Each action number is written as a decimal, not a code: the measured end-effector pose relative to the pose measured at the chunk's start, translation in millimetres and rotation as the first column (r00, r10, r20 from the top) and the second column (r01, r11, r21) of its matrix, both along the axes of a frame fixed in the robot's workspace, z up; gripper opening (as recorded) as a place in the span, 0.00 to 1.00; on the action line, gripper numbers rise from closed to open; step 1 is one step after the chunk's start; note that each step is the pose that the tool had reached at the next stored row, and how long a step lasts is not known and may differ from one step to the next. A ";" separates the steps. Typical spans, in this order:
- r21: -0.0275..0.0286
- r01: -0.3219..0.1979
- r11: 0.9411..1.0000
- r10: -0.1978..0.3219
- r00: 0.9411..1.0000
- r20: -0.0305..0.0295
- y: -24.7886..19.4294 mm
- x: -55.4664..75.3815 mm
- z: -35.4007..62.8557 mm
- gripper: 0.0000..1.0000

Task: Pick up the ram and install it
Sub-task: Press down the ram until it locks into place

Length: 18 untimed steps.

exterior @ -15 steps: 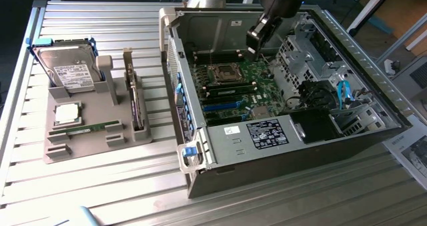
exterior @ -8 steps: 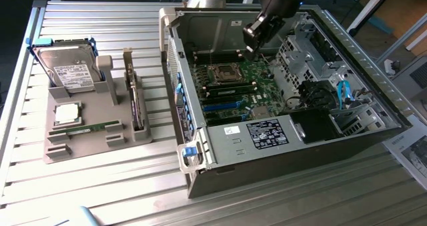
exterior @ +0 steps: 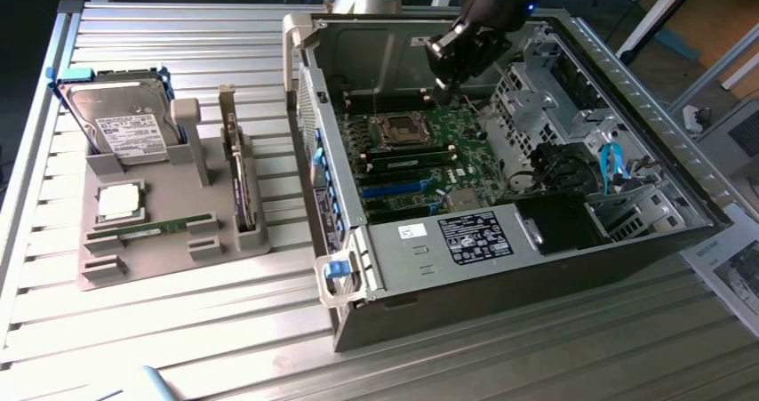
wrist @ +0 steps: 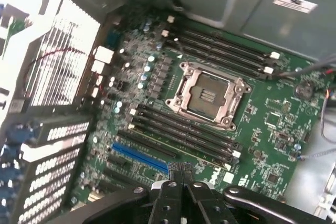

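The ram (exterior: 152,230), a slim green stick, lies flat in the grey holder (exterior: 155,263) on the exterior view's left, far from the arm. My gripper (exterior: 447,83) hangs inside the open computer case (exterior: 664,161), above the green motherboard (exterior: 468,165). In the wrist view the gripper (wrist: 181,174) has its black fingers pressed together with nothing between them. It hovers over the long dark memory slots (wrist: 184,129) beside the empty processor socket (wrist: 207,95). A second bank of slots (wrist: 220,48) runs on the socket's other side.
The holder also carries a silver hard drive (exterior: 119,125), a square processor chip (exterior: 119,201) and an upright card (exterior: 243,192). Drive cages and cables (exterior: 611,165) crowd the case on the exterior view's right. A slatted metal table (exterior: 178,348) lies under everything.
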<state>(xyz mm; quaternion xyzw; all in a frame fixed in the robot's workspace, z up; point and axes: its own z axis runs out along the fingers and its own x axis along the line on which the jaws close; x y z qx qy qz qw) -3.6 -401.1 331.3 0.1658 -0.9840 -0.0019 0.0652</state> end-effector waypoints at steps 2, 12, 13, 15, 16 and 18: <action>0.000 0.038 0.999 -0.038 0.999 0.000 0.0 0.0 0.0 0.11; 0.000 0.230 0.973 -0.230 0.973 0.000 0.0 0.0 0.0 0.11; 0.000 0.235 0.972 -0.235 0.972 0.000 0.1 0.0 -0.1 0.11; 0.000 0.235 0.972 -0.235 0.972 0.000 0.0 0.0 0.0 0.11; 0.000 0.235 0.972 -0.235 0.972 0.000 0.0 0.0 0.0 0.11; 0.000 0.235 0.972 -0.235 0.972 0.000 0.0 0.0 0.0 0.11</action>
